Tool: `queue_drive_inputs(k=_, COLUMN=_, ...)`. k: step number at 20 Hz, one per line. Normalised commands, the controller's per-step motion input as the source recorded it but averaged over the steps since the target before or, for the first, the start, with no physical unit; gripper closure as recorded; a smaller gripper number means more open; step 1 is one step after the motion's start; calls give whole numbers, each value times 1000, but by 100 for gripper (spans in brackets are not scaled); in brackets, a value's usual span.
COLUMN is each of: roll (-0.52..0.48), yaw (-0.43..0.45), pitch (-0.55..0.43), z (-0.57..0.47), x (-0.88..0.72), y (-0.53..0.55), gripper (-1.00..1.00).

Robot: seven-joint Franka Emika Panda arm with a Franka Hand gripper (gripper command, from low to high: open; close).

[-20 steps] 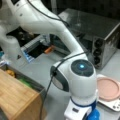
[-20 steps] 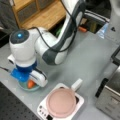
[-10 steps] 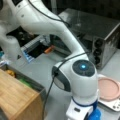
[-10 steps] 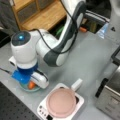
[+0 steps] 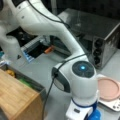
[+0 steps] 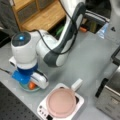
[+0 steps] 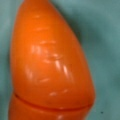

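An orange toy carrot [image 7: 50, 65] fills the wrist view, lying on a teal plate [image 7: 107, 37]. No fingers show in that view. In a front view my gripper [image 6: 30, 83] is lowered straight down onto the teal plate [image 6: 25, 88] at the table's near left, with a bit of the carrot [image 6: 31, 85] showing under the blue and white wrist mount. The fingertips are hidden by the mount. In a front view the wrist [image 5: 83, 82] stands at the bottom edge, and the gripper itself is cut off.
A pink pan [image 6: 61, 102] sits on a white hob [image 6: 42, 111] just right of the plate; the pan [image 5: 108, 88] also shows beside the wrist. A metal oven [image 5: 100, 32] stands behind. A wooden cabinet [image 5: 15, 97] is at the left.
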Motion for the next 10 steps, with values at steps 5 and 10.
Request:
queue_drive_inputs(k=5, roll=113, yaw=1, pitch=-55, z=-380, x=-89, y=25, gripper=100)
queue_drive_inputs(k=10, roll=104, yaw=-12, pitch=-2, z=-493, x=-134, y=20, gripper=100)
